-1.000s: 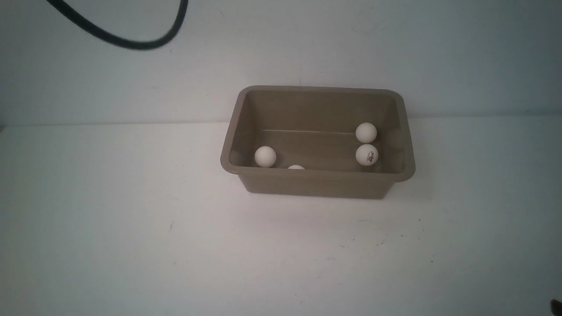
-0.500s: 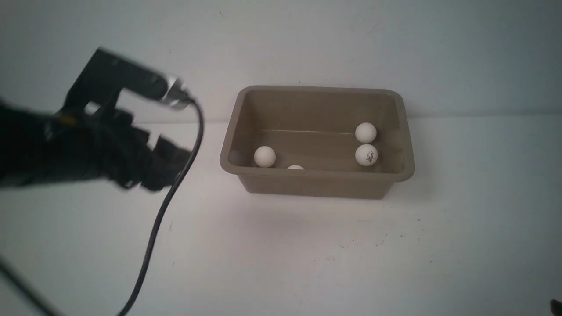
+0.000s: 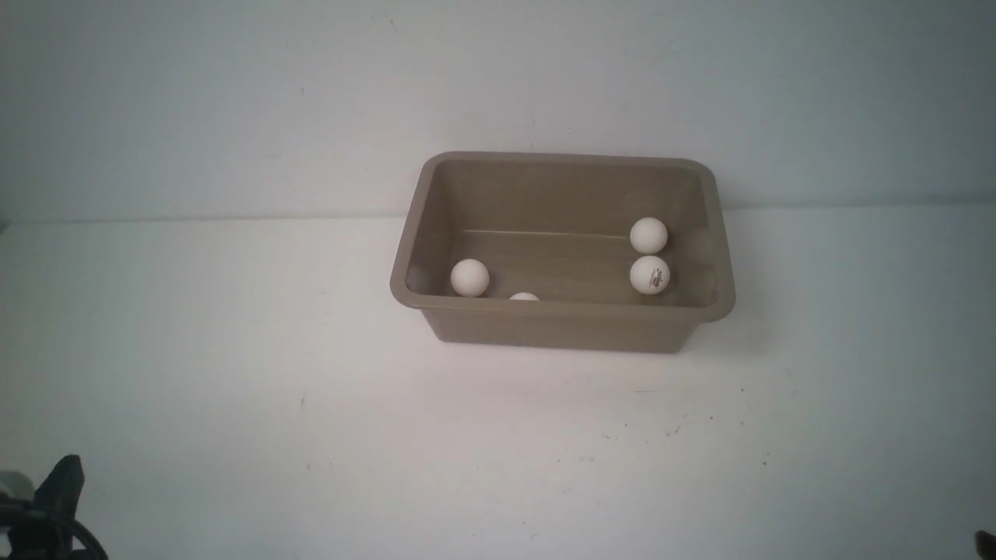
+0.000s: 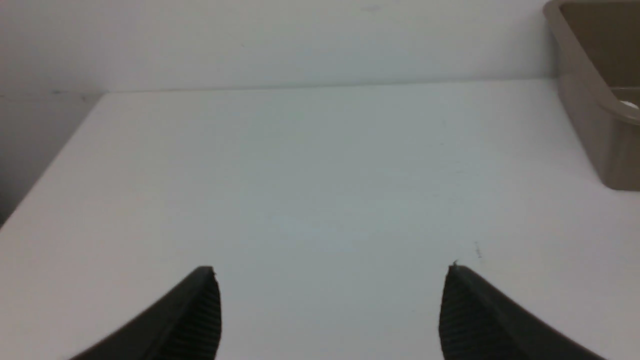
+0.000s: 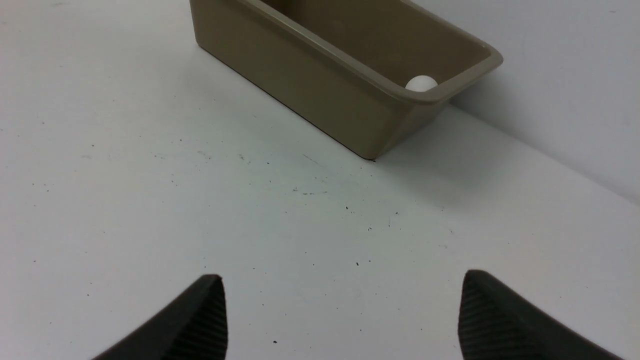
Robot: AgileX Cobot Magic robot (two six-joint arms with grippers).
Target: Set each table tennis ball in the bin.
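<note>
Taupe plastic bin [image 3: 560,330], flared rim; four white balls [image 3: 470,278] inside.

The left gripper [image 4: 331,270] and the right gripper [image 5: 344,275] both hover with jaws spread wide.

light: soft, even, cool-tinted | shadow: faint, right of the bin [image 3: 560,330] | table [image 3: 233,350]: brighter at centre, dimmer toward edges | focus: left wrist view slightly soft

Upright taupe bin [image 3: 556,330] on the white worktop [image 3: 233,389] holds four white table tennis balls [image 3: 470,278]: two near its left end, two close together at right.
</note>
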